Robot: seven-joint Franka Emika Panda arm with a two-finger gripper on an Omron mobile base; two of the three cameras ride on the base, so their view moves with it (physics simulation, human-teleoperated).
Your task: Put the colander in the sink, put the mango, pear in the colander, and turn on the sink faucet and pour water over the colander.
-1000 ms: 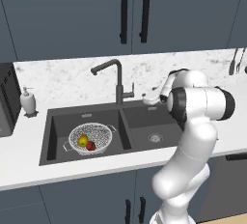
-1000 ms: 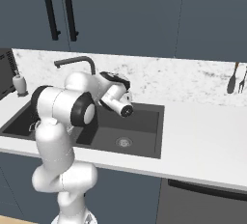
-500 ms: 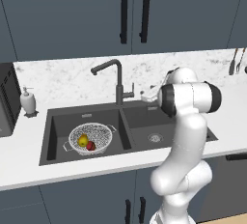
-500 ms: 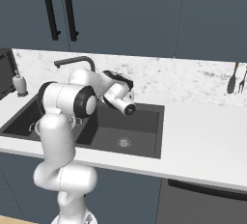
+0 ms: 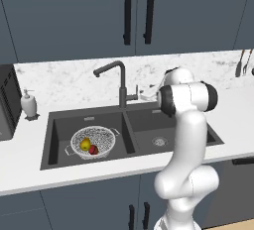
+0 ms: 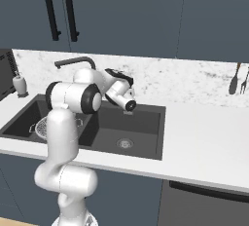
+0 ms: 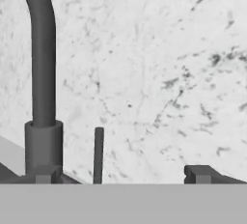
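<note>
Already the colander [image 5: 93, 142] sat in the left basin of the sink [image 5: 171, 123], with the pear [image 5: 85, 144] and the mango [image 5: 93, 149] touching inside it; so the step in hand was, I judged, the sink faucet [image 5: 119, 83]; its slim lever [image 7: 98, 154] stood upright between the hand's [image 7: 120, 175] wide-open, empty tips, apparently not yet touched; next the hand needed to push it over. A soap bottle [image 5: 28, 104] stood well apart on the worktop [image 5: 233, 107]; nothing blocked the way.
</note>
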